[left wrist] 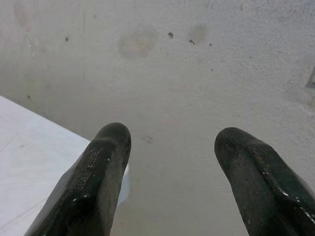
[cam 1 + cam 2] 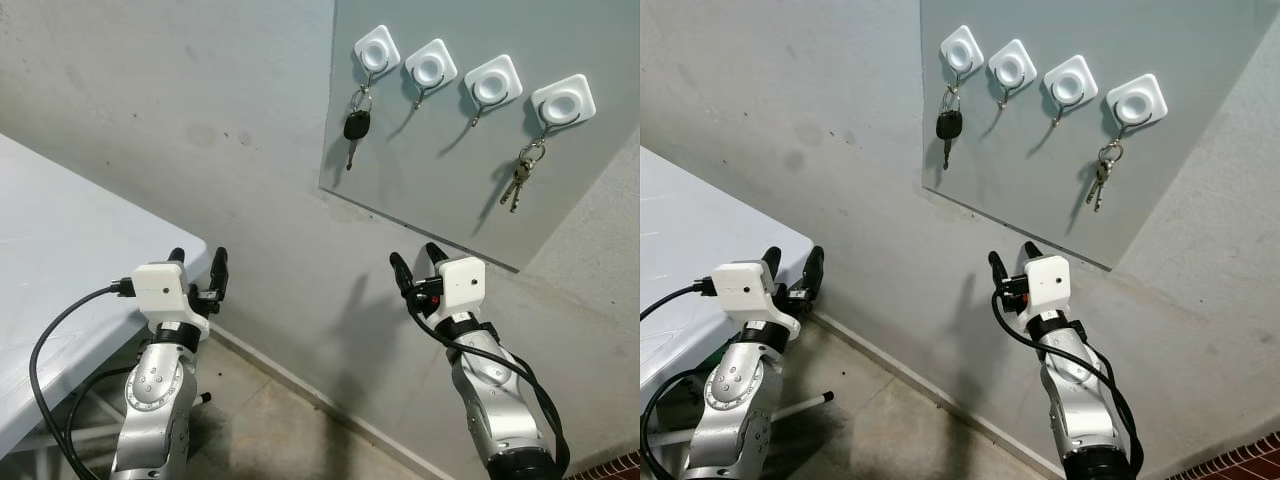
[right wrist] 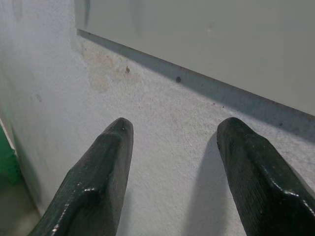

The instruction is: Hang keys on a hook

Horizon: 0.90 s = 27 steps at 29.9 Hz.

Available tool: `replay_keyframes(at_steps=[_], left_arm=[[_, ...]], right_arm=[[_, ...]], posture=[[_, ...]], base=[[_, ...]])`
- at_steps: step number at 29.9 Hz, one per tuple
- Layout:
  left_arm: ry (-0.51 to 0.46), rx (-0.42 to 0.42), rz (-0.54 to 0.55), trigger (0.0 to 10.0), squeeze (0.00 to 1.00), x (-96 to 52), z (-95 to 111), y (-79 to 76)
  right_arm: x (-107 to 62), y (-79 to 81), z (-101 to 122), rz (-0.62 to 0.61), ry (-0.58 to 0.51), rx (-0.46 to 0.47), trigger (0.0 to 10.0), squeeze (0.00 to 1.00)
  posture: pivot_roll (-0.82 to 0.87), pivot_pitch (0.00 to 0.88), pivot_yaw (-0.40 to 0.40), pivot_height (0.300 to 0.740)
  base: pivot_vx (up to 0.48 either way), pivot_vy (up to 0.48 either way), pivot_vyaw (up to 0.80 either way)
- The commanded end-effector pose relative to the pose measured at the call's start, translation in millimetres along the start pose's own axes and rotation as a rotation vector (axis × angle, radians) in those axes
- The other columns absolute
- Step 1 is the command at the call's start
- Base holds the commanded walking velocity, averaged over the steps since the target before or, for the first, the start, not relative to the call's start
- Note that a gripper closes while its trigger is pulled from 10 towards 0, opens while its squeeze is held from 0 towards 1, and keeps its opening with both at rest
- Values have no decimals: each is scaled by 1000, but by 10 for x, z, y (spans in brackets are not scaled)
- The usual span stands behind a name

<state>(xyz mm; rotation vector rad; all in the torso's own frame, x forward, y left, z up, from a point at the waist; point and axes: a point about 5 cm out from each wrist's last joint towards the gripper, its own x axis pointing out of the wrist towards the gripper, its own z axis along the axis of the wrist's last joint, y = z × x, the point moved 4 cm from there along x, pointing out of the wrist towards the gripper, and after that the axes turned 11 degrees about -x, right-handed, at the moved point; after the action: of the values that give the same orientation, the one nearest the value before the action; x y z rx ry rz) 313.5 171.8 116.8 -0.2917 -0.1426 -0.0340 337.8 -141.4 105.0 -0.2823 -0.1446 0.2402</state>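
Left eye view | keys [image 2: 520, 180] being carried by far-right hook [image 2: 563, 104] | left gripper [image 2: 198, 266], right gripper [image 2: 418, 262] being held spread, empty | hanging judged done; withdrawal next.

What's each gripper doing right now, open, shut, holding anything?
Left gripper: open, empty, raised by the table edge.
Right gripper: open, empty, raised toward the wall below the hook panel.
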Motion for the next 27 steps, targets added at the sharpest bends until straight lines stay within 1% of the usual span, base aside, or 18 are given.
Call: replay_keyframes(at_steps=[1, 10, 27], left_arm=[[-10, 8, -8, 10000, 0, 2, 45, -12], [-4, -4, -9, 10000, 0, -5, 31, -16], [11, 9, -4, 10000, 0, -33, 10, -25]], right_arm=[[22, -51, 68, -9, -19, -6, 10000, 0], [11, -38, 63, -1, -16, -3, 10000, 0], [-14, -47, 53, 6, -8, -1, 10000, 0]], posture=[[-82, 0, -41, 728], [-81, 0, -42, 728], [-79, 0, -46, 728]], base=[[0, 0, 800], [0, 0, 800], [0, 0, 800]])
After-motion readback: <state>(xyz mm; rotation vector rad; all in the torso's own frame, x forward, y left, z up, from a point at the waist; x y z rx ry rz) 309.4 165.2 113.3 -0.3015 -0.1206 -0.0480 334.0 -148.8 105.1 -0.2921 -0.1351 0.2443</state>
